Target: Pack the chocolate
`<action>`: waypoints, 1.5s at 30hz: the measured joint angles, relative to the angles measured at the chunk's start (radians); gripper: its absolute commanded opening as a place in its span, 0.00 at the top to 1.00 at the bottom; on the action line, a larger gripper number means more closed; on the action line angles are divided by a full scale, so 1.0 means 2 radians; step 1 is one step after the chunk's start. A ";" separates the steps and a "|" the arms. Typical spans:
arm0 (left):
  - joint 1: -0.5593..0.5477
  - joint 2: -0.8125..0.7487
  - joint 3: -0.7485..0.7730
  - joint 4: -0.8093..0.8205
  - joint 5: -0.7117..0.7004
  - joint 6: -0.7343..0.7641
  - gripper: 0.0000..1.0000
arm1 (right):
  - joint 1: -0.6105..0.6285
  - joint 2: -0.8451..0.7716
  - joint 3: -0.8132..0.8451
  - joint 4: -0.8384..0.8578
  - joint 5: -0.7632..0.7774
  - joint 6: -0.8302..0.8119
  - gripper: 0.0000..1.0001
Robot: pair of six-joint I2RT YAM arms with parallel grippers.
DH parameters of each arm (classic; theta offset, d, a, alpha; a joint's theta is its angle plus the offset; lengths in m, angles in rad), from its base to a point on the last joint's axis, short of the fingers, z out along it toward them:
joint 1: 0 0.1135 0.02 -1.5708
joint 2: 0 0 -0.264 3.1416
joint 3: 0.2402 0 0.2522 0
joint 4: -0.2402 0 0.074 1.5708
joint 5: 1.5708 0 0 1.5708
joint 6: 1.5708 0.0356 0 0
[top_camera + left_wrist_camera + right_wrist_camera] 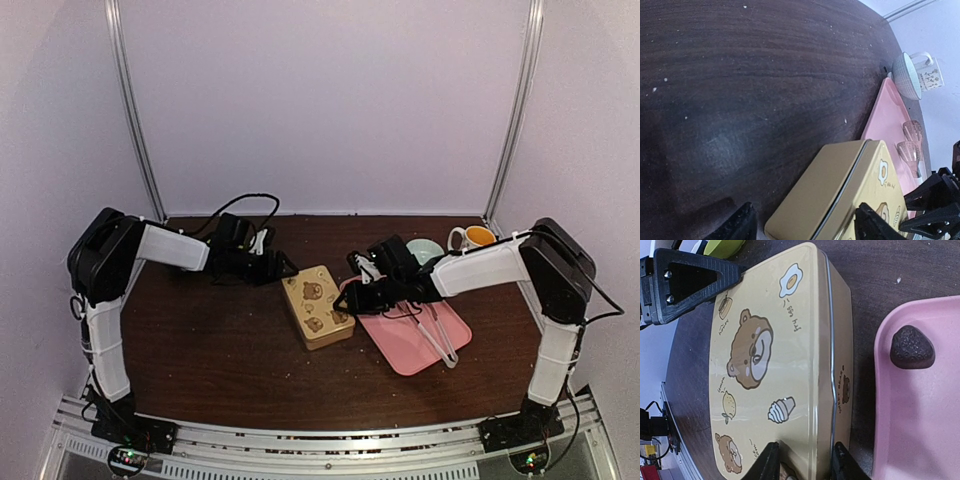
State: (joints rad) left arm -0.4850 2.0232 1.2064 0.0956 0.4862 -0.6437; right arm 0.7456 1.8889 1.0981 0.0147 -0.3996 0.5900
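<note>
One dark brown chocolate lump (911,347) lies on the pink tray (920,430); no others show. The tan tin (317,305) with bear drawings stands closed left of the tray. My right gripper (804,465) pinches the lid's right edge (822,390), one finger on the lid top, one at the side seam; it also shows in the top view (352,297). My left gripper (805,231) is open, its fingers straddling the tin's far end (840,190), and it shows in the top view (283,266).
Clear tongs (440,335) lie on the pink tray (400,350). A pale bowl (425,250) and a white mug (470,237) stand at the back right. The dark table (200,340) has white walls behind and beside it.
</note>
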 measured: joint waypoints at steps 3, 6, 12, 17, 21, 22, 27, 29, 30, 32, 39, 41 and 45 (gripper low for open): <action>0.001 0.017 0.024 -0.014 0.016 0.011 0.38 | -0.002 0.004 0.005 0.000 -0.005 -0.001 0.68; 0.001 0.027 0.040 -0.026 0.031 0.021 0.45 | -0.003 0.005 0.005 0.000 -0.006 -0.001 0.68; 0.001 0.040 0.055 -0.035 0.072 0.037 0.50 | -0.004 0.007 0.006 0.002 -0.016 0.000 0.69; 0.007 0.040 0.041 -0.017 0.099 0.046 0.54 | -0.005 0.008 0.000 0.015 -0.025 0.003 0.70; 0.009 0.034 0.016 0.016 0.107 0.052 0.55 | -0.006 0.005 -0.019 0.045 -0.031 0.007 0.71; 0.009 0.031 0.007 0.021 0.108 0.053 0.56 | -0.006 0.003 -0.024 0.051 -0.033 0.008 0.71; 0.002 -0.005 -0.046 0.033 0.111 0.060 0.59 | 0.000 -0.014 -0.051 0.063 -0.045 0.006 0.71; -0.006 -0.024 -0.070 0.034 0.108 0.060 0.61 | 0.004 -0.023 -0.061 0.059 -0.051 0.004 0.71; -0.010 -0.033 -0.082 0.035 0.105 0.060 0.61 | 0.006 -0.028 -0.065 0.055 -0.054 0.002 0.70; -0.018 -0.050 -0.102 0.037 0.097 0.057 0.61 | 0.008 -0.035 -0.071 0.047 -0.059 -0.003 0.70; -0.058 -0.124 -0.191 0.061 0.042 0.025 0.61 | 0.020 -0.050 -0.069 0.001 -0.064 -0.033 0.68; -0.064 -0.137 -0.213 0.077 0.034 0.010 0.61 | 0.024 -0.050 -0.061 -0.014 -0.061 -0.042 0.68; -0.067 -0.145 -0.238 0.112 0.024 -0.012 0.64 | 0.029 -0.042 -0.043 -0.035 -0.057 -0.056 0.68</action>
State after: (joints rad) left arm -0.6197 1.7325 0.7300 0.3187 0.5339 -0.6670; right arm 0.8028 1.8042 1.0126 -0.0555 -0.5133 0.4774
